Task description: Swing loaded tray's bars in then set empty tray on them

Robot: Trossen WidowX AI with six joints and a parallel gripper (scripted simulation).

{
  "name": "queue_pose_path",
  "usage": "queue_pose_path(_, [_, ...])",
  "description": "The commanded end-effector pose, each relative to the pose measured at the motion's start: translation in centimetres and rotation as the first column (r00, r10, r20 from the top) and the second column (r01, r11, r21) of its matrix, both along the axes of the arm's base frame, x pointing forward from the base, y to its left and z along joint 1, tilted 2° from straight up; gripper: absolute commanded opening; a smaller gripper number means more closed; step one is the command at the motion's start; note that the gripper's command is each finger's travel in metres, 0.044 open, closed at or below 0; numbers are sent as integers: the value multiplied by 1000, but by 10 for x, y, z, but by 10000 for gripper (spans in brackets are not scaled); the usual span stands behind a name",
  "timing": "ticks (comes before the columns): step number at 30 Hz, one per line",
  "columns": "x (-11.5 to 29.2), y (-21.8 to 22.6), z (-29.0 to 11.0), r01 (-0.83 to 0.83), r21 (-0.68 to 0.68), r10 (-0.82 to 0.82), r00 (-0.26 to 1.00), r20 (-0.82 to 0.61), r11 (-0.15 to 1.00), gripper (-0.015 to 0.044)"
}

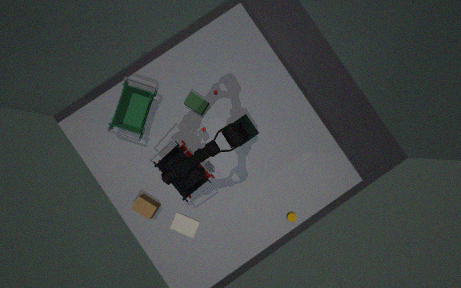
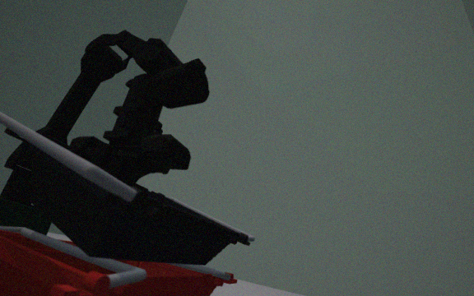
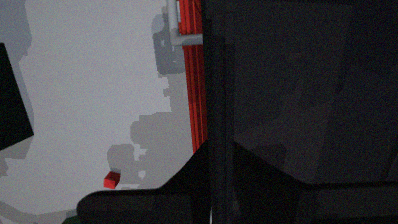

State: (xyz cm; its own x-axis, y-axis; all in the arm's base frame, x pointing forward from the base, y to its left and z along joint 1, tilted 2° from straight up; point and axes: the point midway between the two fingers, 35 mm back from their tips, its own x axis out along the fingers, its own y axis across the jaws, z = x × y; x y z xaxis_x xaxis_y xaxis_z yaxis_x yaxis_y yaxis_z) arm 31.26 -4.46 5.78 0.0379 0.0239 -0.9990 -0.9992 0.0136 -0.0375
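Now, clamped on the tilted black tray [image 2: 146, 230], the gripper [image 2: 138, 158] should level it before lowering onto the red tray's [image 2: 23, 263] bars [image 2: 76, 252] beneath.

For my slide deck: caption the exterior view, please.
Gripper holds the black tray tilted over the red tray, whose wire bar lies across its top.

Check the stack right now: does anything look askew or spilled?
Yes. The black tray in the claw sits tilted over the red tray, not level. Two small red blocks lie loose on the table.
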Motion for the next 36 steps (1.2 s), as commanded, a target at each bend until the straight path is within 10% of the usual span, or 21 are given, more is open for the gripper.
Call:
queue_pose_path(1, [-4,0,-5,-5,-1,5,1000,-24,1000,0])
queue_pose_path(36, [-7,0,-12,-5,-1,5,1000,-24,1000,0])
